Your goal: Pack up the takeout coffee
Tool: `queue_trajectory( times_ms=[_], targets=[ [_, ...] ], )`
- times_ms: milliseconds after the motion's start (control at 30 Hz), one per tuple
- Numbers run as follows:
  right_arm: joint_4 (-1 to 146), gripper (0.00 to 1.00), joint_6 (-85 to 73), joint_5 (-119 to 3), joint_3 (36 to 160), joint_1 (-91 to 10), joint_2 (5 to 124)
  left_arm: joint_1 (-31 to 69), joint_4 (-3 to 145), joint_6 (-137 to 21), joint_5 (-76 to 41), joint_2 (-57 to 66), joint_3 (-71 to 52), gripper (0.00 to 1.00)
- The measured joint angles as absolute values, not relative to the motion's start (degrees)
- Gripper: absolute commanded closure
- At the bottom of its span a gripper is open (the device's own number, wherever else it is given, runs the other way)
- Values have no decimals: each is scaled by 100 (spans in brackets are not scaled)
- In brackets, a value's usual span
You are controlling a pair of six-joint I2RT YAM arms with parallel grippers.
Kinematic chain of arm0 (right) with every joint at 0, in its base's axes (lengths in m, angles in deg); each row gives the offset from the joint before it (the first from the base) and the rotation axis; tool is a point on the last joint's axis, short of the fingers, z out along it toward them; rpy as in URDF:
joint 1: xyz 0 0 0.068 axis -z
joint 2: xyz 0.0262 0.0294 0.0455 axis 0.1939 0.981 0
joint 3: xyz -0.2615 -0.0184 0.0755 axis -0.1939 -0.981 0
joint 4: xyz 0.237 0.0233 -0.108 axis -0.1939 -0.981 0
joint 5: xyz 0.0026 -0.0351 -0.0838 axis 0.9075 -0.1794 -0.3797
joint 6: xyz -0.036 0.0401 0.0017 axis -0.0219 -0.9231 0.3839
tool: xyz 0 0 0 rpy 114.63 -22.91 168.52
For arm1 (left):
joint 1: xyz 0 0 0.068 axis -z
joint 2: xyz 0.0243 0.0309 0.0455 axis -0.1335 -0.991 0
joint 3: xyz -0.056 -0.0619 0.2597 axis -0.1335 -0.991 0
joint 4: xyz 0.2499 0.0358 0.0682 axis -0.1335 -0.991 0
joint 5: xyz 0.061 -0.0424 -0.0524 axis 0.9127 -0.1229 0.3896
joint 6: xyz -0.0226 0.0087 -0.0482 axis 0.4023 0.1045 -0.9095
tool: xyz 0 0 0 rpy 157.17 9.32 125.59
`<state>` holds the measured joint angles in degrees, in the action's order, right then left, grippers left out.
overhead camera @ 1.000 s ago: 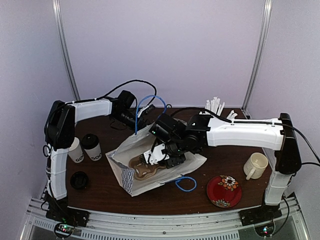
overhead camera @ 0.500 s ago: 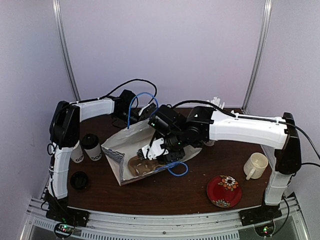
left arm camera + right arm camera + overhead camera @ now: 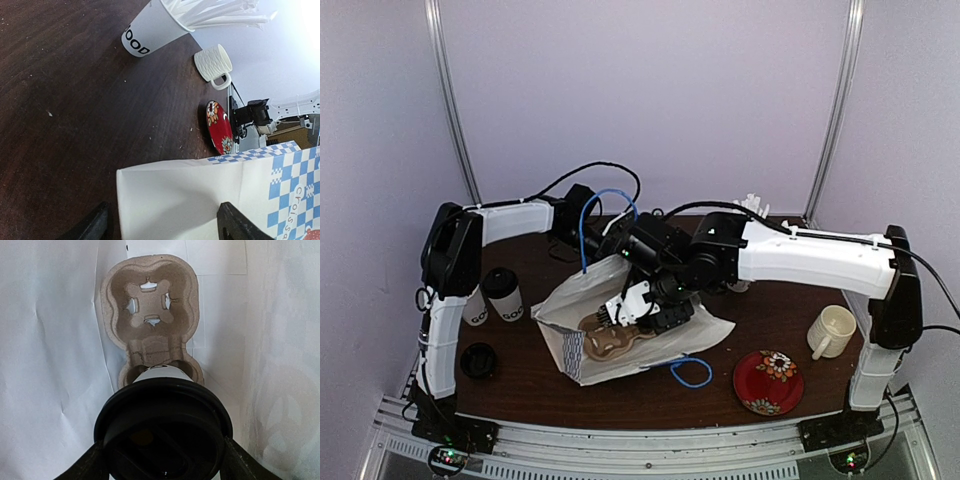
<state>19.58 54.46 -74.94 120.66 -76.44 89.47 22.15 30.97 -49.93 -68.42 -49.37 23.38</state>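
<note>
Working inside the paper bag [image 3: 582,300], laid over mid-table with the right arm reaching in. Keep its mouth wide using the left gripper [image 3: 162,212]: spread wide now, straddling the bag's white panel, apparently not pinching it. Line up on the pulp carrier [image 3: 148,305] deep in the bag, far pocket empty. Lower the lidded cup [image 3: 161,402] straight into the near pocket; can't tell if seated yet. Held by the right gripper [image 3: 162,465], clamped either side of the lid. Release only once seated.
</note>
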Motion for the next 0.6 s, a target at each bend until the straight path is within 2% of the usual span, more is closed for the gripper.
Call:
queue_trajectory(
  times_ms=[333,600],
  targets=[
    [1650,48,5443,-7559,12145,-7751,8947,2440,3158,-5079,-7229,-4937,2330,27],
    [1663,49,5585,-7695,12123,-7803,8947,2403,3217,-5195,-7183,-4937,2330,23]
  ],
)
